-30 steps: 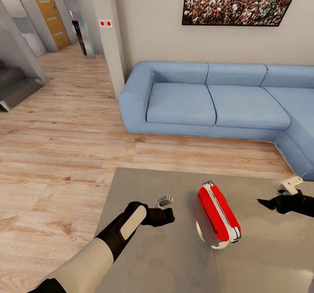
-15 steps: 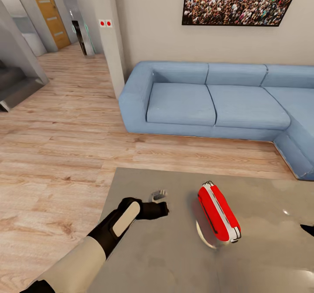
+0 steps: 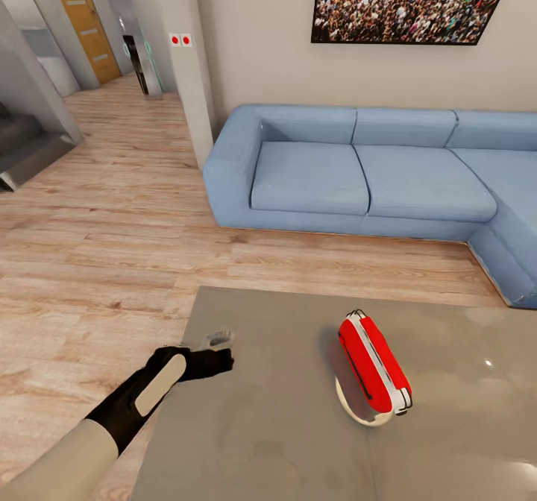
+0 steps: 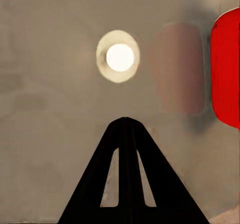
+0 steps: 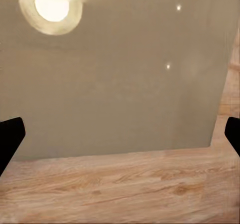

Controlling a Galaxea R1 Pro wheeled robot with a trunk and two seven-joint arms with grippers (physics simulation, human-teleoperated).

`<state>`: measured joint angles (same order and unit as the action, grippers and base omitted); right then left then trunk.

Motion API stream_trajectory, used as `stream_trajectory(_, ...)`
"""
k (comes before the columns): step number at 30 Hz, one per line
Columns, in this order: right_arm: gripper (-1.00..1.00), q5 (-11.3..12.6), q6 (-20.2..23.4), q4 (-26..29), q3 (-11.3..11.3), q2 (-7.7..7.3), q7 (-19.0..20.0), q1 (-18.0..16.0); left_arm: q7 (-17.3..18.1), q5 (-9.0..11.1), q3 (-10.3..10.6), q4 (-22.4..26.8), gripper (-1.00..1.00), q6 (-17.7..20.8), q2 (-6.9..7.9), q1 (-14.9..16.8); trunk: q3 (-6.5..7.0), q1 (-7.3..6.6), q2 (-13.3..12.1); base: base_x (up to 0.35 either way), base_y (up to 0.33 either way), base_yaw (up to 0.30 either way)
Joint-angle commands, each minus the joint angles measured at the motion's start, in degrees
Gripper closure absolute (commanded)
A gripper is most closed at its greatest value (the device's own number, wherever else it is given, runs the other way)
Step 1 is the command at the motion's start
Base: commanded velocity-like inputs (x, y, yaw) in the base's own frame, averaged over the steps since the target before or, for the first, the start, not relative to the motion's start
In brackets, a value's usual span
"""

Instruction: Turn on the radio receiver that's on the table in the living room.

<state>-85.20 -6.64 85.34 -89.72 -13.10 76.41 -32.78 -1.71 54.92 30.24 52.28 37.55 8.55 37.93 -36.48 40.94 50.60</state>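
One radio receiver (image 3: 371,370) is sitting on the table (image 3: 253,426), well apart from my left gripper (image 3: 218,338) at its near-left edge. Its fingers seem pressed together, though the tip is blurry. My right gripper (image 5: 120,134) is hanging spread wide over the table edge.

Glossy grey-taupe table (image 3: 462,441) on wood floor (image 3: 97,262), red radio receiver (image 3: 373,365) on top

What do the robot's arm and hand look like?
The left arm is cream near the body, then black at the wrist, with a cream oval patch on top. Its left hand has black fingers. In the left wrist view the fingers look like black pointed wedges.
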Motion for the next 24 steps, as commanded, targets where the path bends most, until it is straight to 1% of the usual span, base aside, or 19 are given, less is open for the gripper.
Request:
stream_trajectory(1, -1.00, -0.3, -0.5, -0.2, -0.7, -0.04, 0.0, 0.0, 0.0, 0.1, 0.0, 0.6, 1.00, 0.0, 0.48, -0.5, 0.00, 0.00, 0.0, 0.000, 0.000, 0.000)
stream_trajectory(2, -1.00, -0.8, -1.3, -0.6, -1.9, -0.20, -0.1, 0.0, 0.0, 0.1, 0.0, 1.8, 1.00, -0.1, 1.24, -1.4, 0.00, 0.00, 0.0, 0.000, 0.000, 0.000)
stream_trajectory(5, -1.00, -1.5, -2.7, -1.1, -3.6, -0.91, -0.1, 0.0, 0.0, 0.0, 0.0, 4.0, 1.00, -0.2, 2.53, -3.3, 0.00, 0.00, 0.0, 0.000, 0.000, 0.000)
stream_trajectory(7, -1.00, -1.8, -4.0, -1.3, -5.1, -1.59, -0.1, 0.0, 0.0, 0.1, 0.0, 5.6, 1.00, -0.3, 3.89, -4.8, 0.00, 0.00, 0.0, 0.000, 0.000, 0.000)
stream_trajectory(8, -1.00, -1.8, -4.4, -1.4, -5.6, -1.71, -0.1, 0.0, 0.1, 0.1, 0.0, 5.9, 1.00, -0.4, 4.22, -5.1, 0.00, 0.00, 0.0, 0.000, 0.000, 0.000)
stream_trajectory(9, -1.00, -1.9, -5.3, -1.4, -6.7, -1.94, -0.1, 0.1, 0.1, 0.2, 0.0, 6.3, 1.00, -0.9, 4.78, -5.7, 0.00, 0.00, 0.0, 0.000, 0.000, 0.000)
stream_trajectory(10, -1.00, -2.0, -5.8, -1.4, -7.3, -2.04, -0.1, 0.3, 0.1, 0.2, 0.0, 6.4, 1.00, -1.3, 5.02, -6.1, 0.00, 0.00, 0.0, 0.000, 0.000, 0.000)
stream_trajectory(13, -1.00, -2.9, -8.1, -2.9, -10.9, -2.41, -0.2, 3.2, 0.2, 0.3, 0.0, 6.8, 1.00, -3.3, 6.62, -8.2, 0.00, 0.00, 0.0, 0.000, 0.000, 0.000)
stream_trajectory(15, -1.00, -3.0, -8.5, -5.0, -11.8, -2.69, -0.8, 5.4, 0.2, 0.3, 0.0, 6.8, 1.00, -3.9, 7.45, -9.4, 0.00, 0.00, 0.0, 0.000, 0.000, 0.000)
stream_trajectory(16, -1.00, -2.9, -8.7, -6.8, -12.2, -3.04, -1.5, 7.0, 0.2, 0.3, 0.0, 6.9, 1.00, -4.2, 8.08, -10.4, 0.00, 0.00, 0.0, 0.000, 0.000, 0.000)
stream_trajectory(17, -1.00, -2.9, -8.8, -8.9, -12.5, -3.45, -2.7, 8.6, 0.3, 0.3, 0.0, 6.9, 1.00, -4.6, 8.69, -11.5, 0.00, 0.00, 0.0, 0.000, 0.000, 0.000)
stream_trajectory(19, -1.00, -3.0, -8.9, -16.1, -12.9, -4.66, -8.2, 13.0, 0.3, 0.4, 0.0, 6.7, 1.00, -6.5, 10.41, -14.5, 0.00, 0.00, 0.0, 0.000, 0.000, 0.000)
stream_trajectory(20, -1.00, -3.0, -8.9, -17.3, -12.9, -4.78, -9.3, 13.7, 0.3, 0.4, 0.0, 6.6, 1.00, -7.0, 10.68, -15.0, 0.00, 0.00, 0.0, 0.000, 0.000, 0.000)
stream_trajectory(21, -1.00, -3.1, -8.8, -19.9, -12.9, -4.96, -11.3, 15.1, 0.3, 0.4, 0.0, 6.6, 1.00, -7.8, 11.11, -15.8, 0.00, 0.00, 0.0, 0.000, 0.000, 0.000)
stream_trajectory(23, -1.00, -3.1, -8.7, -25.1, -13.0, -5.14, -15.5, 18.2, 0.3, 0.4, 0.0, 6.1, 1.00, -9.3, 11.63, -17.8, 0.00, 0.00, 0.0, 0.000, 0.000, 0.000)
stream_trajectory(24, -1.00, -3.3, -8.7, -29.2, -12.9, -5.20, -18.4, 20.7, 0.4, 0.4, 0.0, 5.2, 1.00, -10.3, 11.82, -19.5, 0.00, 0.00, 0.0, 0.000, 0.000, 0.000)
